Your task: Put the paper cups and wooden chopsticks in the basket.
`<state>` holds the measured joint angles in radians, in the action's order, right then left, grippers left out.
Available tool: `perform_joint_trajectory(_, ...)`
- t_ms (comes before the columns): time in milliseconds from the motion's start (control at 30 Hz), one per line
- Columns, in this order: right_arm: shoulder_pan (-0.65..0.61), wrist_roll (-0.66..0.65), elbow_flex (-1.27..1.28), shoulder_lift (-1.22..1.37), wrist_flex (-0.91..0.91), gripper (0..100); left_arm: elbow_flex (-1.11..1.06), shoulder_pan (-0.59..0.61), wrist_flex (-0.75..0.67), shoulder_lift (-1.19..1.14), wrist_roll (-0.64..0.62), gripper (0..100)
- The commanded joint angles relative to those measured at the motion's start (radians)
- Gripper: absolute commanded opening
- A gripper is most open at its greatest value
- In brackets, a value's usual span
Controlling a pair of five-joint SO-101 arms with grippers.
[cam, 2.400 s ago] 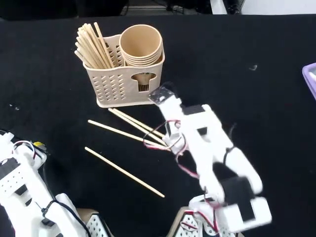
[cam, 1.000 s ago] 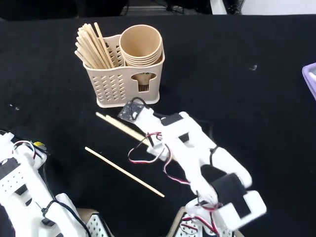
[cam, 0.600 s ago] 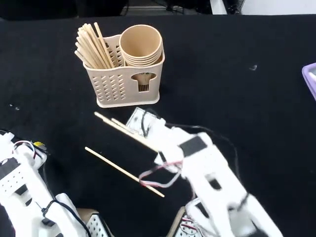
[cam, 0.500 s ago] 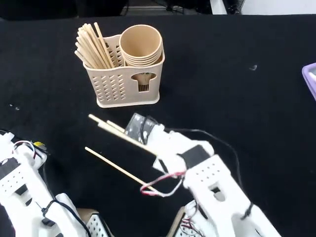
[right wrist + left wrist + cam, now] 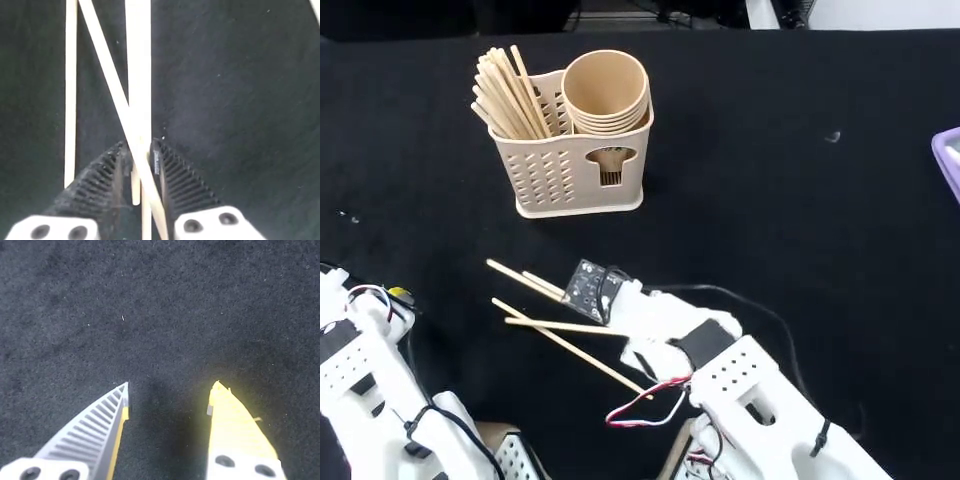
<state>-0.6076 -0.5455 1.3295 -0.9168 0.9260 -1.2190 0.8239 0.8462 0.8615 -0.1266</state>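
A beige slotted basket [image 5: 570, 168] stands at the back left, with a stack of paper cups [image 5: 606, 88] and a bundle of wooden chopsticks [image 5: 505, 95] inside it. In front of it my right gripper [image 5: 588, 291] is low over the cloth, shut on a pair of chopsticks [image 5: 525, 280] whose ends stick out to the left. The right wrist view has that pair [image 5: 138, 75] pinched at my right gripper [image 5: 140, 162], another chopstick [image 5: 102, 55] crossing it, and a third [image 5: 71, 90] alongside. A long loose chopstick [image 5: 570, 346] lies nearby. My left gripper [image 5: 167, 390] hangs open over bare cloth.
The left arm [image 5: 360, 380] sits at the near left corner. Another chopstick [image 5: 560, 326] lies crosswise over the long one. A purple object [image 5: 950, 160] pokes in at the right edge. Black cloth [image 5: 800, 200] covers the table.
My right arm drew back from the basket toward the near-left, dragging the chopsticks with it. One chopstick swung out and lies crosswise. The left arm kept still.
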Motion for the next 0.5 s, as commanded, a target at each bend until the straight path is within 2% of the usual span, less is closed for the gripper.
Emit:
perform_joint_trajectory(0, 0.069, -0.055, 0.004, -0.025, -0.014, 1.5, 0.050, -0.007, -0.011, 0.012, -0.002, 26)
perform_joint_trajectory(67, 0.089, -0.066, 0.005, -0.025, 0.005, 3.6, 0.050, -0.007, -0.011, 0.012, -0.002, 26)
perform_joint_trajectory(267, 0.048, -0.046, -0.120, -0.025, 0.143, 19.4, 0.050, -0.007, -0.011, 0.012, -0.002, 26)
perform_joint_trajectory(467, 0.032, 0.101, -0.300, 0.062, 0.124, 20.4, 0.051, -0.007, -0.012, 0.012, -0.002, 26)
